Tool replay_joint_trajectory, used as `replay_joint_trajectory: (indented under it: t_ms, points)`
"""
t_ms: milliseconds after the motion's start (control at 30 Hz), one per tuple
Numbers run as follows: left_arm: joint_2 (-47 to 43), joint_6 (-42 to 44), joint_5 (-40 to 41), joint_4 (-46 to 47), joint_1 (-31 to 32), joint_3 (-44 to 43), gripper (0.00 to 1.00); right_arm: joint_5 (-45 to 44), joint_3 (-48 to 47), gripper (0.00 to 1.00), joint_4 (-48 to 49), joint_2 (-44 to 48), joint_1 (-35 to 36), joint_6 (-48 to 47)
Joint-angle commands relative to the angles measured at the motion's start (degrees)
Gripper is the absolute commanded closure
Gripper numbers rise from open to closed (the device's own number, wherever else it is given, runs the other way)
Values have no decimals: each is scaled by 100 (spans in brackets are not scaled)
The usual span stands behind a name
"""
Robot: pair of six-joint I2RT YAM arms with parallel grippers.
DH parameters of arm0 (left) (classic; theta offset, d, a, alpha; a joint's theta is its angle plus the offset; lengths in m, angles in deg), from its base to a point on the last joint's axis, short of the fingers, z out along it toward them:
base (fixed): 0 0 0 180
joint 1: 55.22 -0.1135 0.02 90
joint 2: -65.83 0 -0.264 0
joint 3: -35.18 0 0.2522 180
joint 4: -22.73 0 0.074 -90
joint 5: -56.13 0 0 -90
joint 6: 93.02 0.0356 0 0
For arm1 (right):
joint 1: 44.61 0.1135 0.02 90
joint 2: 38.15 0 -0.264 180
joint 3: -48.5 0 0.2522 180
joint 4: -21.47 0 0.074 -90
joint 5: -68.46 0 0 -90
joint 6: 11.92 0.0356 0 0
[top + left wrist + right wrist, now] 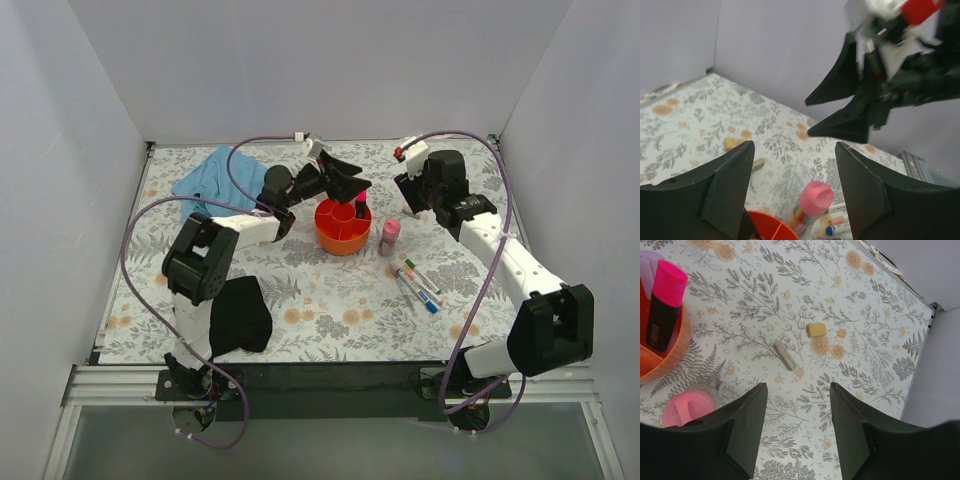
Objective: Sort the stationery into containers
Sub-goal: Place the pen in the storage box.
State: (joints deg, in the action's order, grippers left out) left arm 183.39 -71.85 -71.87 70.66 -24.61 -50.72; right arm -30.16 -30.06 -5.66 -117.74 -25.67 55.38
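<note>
**Orange bowl (343, 235) mostly empty, both pincers wide**

Top view: the bowl sits toward the table's far edge, with the pink highlighter (360, 208) upright inside it. The left gripper (352, 178) gapes empty above. The pink bottle (390, 236) and markers (420, 283) lie rightward.

Left wrist: spread fingers (725, 185) frame the bottle.

Right wrist: the right gripper (798, 387) is wide and empty.

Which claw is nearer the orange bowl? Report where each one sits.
Left. The left claw hangs open over the far rim of the orange bowl. The right claw is off to the bowl's right, beyond the pink bottle, clearly farther.
</note>
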Motion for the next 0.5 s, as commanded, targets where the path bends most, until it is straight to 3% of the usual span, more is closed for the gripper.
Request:
replay_joint_trajectory:
  t_ms: [0,67,200,233,300,333,467]
  points:
    - [-1488,467,213,-682,-222,25,31,789,-498,39,-296,-284,-433,-243]
    - [-2093,599,336,-1534,-389,-11,28,1483,-909,43,-1031,-644,-627,-288]
    - [-2983,1424,722,-3581,-609,15,22,2933,-1009,41,-1625,-874,-1287,2]
    - [-3158,1800,758,-4316,-670,68,20,3224,-965,35,-1669,-778,-1348,-33]
    - [-3640,2206,846,-4857,-749,374,18,4251,-721,18,-1713,-620,-1367,-164]
    - [-3809,2426,960,-5208,-802,533,18,4568,-623,2,-1696,-506,-1358,-217]
    - [-4486,2699,1101,-5545,-969,1122,15,4730,-324,2,-1459,-443,-1139,-155]
